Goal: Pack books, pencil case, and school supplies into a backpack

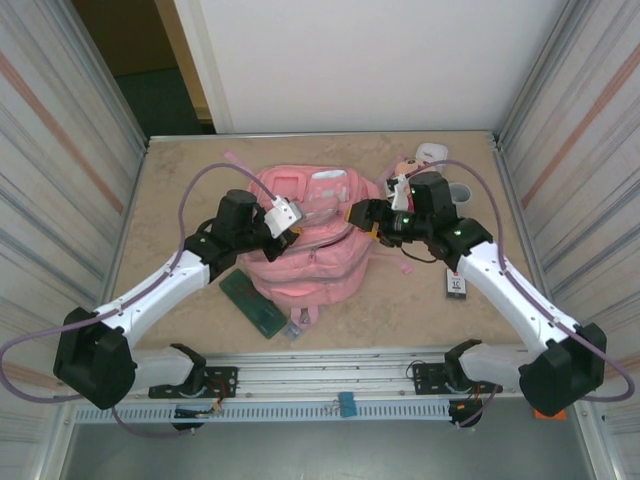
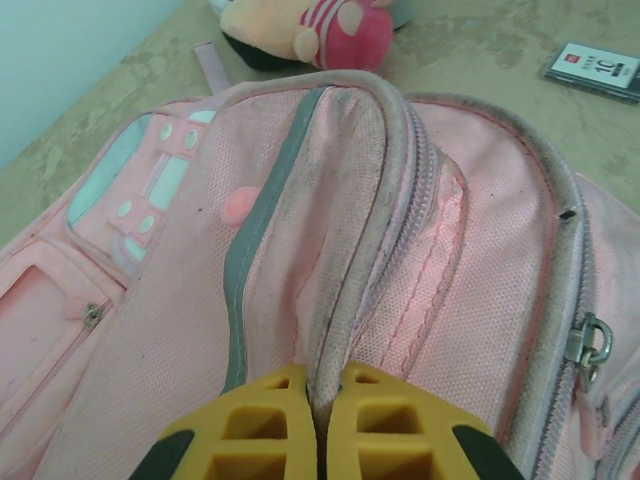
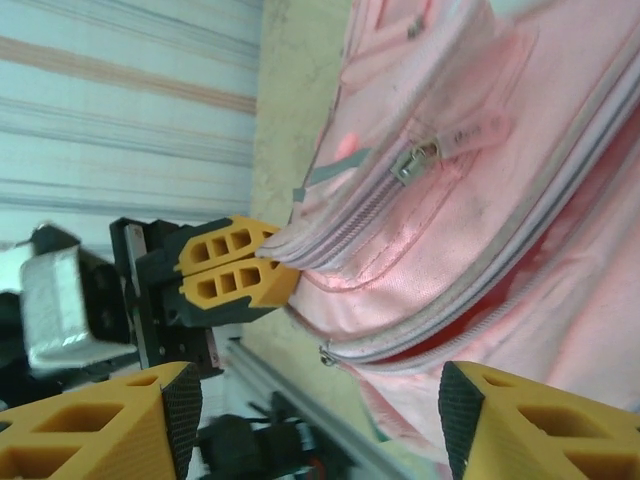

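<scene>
Pinches a raised, grey-edged ridge of the pink backpack (image 2: 450, 250) in the left hand (image 2: 320, 420), yellow fingers (image 2: 250, 430) pressed together on the fabric. Faces a pale-teal front pocket (image 2: 130, 190) left of the hand and a metal zipper ring (image 2: 588, 342) to its right. Looks out, far ahead of the hand, on a plush doll (image 2: 320, 35) and, ahead to the right, a small flat book (image 2: 595, 70) lying on the counter (image 2: 480, 50).

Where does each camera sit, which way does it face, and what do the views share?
Top external: above and behind the arm bases, looking down on the table; both arms, left gripper and right gripper at the backpack.
Left wrist: on the left arm, facing across the backpack toward the plush doll; own fingers pinch a fabric ridge.
Right wrist: on the right arm, facing the backpack and left arm; own fingers wide apart.
Shared: both wrist views show the left gripper clamped on the backpack.
</scene>
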`<action>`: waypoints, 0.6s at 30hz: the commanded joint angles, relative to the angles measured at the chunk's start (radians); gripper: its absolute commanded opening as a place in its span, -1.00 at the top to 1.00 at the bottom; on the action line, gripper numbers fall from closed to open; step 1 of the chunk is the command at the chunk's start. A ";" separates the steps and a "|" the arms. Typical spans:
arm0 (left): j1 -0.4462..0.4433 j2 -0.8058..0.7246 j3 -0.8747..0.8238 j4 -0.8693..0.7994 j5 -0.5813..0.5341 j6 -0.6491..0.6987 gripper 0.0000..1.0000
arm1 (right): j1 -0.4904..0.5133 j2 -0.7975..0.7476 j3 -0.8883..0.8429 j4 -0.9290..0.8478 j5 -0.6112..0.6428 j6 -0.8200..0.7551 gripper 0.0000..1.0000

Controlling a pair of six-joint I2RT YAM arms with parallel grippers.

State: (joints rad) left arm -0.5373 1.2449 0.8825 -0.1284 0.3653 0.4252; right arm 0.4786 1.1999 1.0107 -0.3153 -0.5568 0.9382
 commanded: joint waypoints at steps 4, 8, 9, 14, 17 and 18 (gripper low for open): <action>0.012 -0.056 0.010 0.097 0.112 0.044 1.00 | 0.052 0.112 -0.017 0.141 -0.040 0.213 -0.33; 0.014 -0.054 0.009 0.103 0.132 0.047 1.00 | 0.072 0.155 -0.027 0.180 0.027 0.293 -0.35; 0.014 -0.052 0.008 0.109 0.140 0.046 1.00 | 0.071 0.162 -0.045 0.220 0.044 0.329 -0.35; 0.016 -0.041 0.010 0.101 0.178 0.043 1.00 | 0.079 0.209 -0.080 0.402 0.064 0.430 -0.31; 0.014 -0.026 0.017 0.083 0.184 0.048 1.00 | 0.091 0.226 -0.054 0.403 0.071 0.420 -0.23; 0.014 -0.022 0.021 0.073 0.185 0.049 1.00 | 0.094 0.226 -0.054 0.406 0.077 0.421 -0.04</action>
State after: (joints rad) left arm -0.5056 1.2476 0.8799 -0.1265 0.4191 0.4534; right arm 0.5610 1.3975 0.9401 0.0250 -0.5426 1.3125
